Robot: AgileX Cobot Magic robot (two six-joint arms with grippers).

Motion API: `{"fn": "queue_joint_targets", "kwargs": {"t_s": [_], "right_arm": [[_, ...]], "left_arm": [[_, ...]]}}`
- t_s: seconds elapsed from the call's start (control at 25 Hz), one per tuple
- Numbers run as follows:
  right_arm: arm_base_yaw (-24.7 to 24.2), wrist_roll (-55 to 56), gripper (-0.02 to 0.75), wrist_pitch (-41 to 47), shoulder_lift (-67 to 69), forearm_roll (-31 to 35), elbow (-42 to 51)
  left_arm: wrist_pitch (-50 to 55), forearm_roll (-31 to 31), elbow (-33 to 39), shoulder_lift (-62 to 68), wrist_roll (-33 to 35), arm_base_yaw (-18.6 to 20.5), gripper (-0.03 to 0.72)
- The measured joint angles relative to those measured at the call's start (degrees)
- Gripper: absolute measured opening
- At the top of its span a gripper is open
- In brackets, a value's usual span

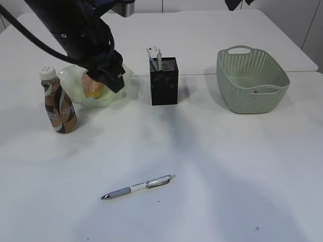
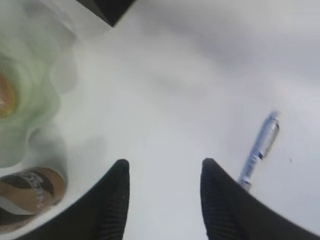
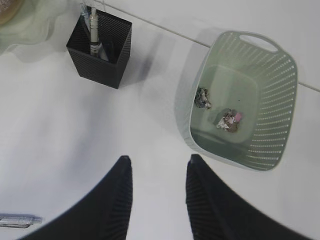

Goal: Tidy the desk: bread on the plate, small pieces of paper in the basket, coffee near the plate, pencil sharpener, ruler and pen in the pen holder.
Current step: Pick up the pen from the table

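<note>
The surface [image 1: 227,166] looks white, smooth and matt. The pen [image 1: 138,187] has a glossy metallic barrel with a greyish grip. The holder [image 1: 164,83] is black fine mesh, seemingly metal. The basket [image 1: 252,80] is pale green perforated plastic, matt. The plate [image 1: 113,93] is translucent, glossy and pale green. The bottle [image 1: 58,103] has a shiny brown wrap and white cap. Black fingers [image 3: 112,200] show fine ribbing.

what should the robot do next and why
Probably bring the left gripper, open and empty, down over the pen. It lies alone on the table, while the pen holder already holds items and the bread sits on the plate.
</note>
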Motion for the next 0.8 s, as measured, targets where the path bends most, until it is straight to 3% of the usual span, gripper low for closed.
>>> {"fn": "queue_joint_targets", "kwargs": {"t_s": [0.24,0.8], "right_arm": [[0.0,0.0,0.3,0.0,0.0,1.9,0.0],[-0.6,0.1,0.3,0.0,-5.6,-2.0,0.7]], "left_arm": [[5.2,-1.8,0.0,0.5,4.8,-2.2,0.315],[6.8,-1.9,0.0,11.3,5.3,-9.2,0.314]]}}
